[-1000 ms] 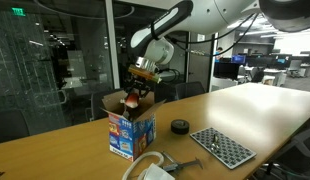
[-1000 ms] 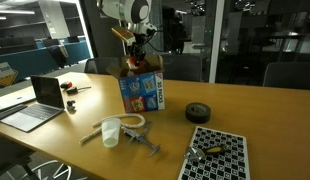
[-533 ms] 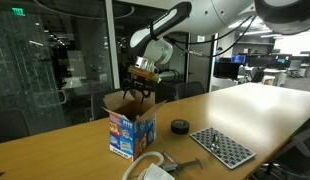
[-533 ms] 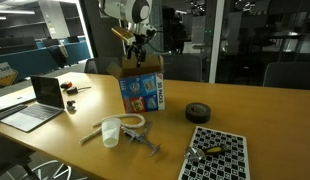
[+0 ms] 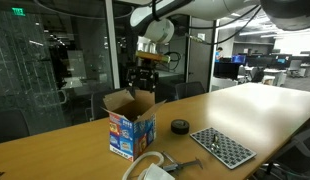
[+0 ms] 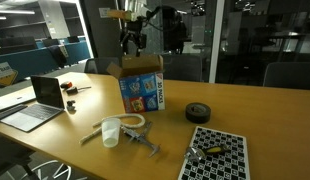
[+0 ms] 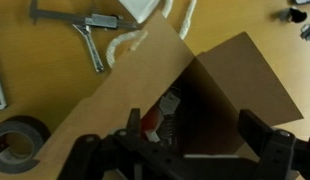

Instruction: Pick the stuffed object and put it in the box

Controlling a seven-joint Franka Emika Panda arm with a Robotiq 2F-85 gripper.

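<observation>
Tool (image 5: 141, 86) raised above box (image 5: 133, 132) | jaws wide | stuffed object (image 7: 153, 122) inside | print unreadable

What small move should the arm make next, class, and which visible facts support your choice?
Probably draw the gripper up and away from the box. The gripper hangs open and empty above the box, and the wrist view shows the stuffed object lying inside it, so nothing seems left to grasp or place.
</observation>
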